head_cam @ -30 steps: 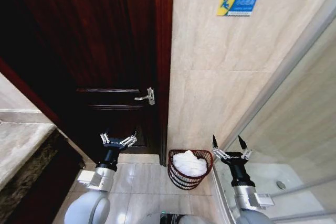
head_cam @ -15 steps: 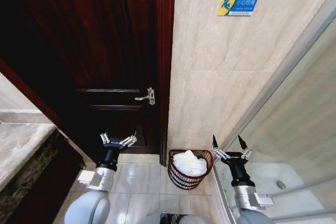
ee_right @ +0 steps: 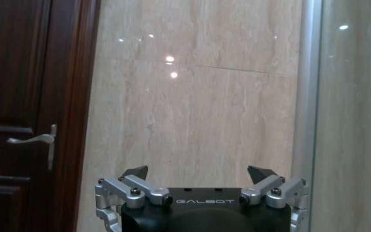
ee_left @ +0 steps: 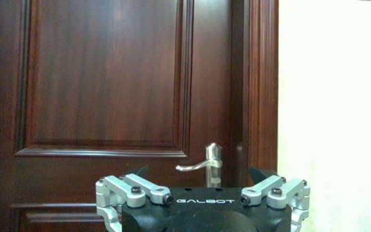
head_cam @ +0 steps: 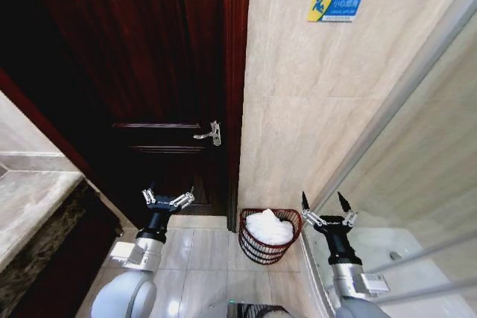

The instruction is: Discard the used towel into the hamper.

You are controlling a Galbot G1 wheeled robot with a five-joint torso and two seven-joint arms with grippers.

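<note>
The white towel (head_cam: 268,227) fills the hamper (head_cam: 262,248) on the floor by the wall, hiding its inside, between the left gripper (head_cam: 168,197) and right gripper (head_cam: 326,205), both spread open and empty.

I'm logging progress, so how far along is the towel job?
Done, it seems: a white towel lies in the hamper on the floor by the tiled wall. In hand: nothing; the left gripper and right gripper are open and empty. Nothing visibly remains.
</note>
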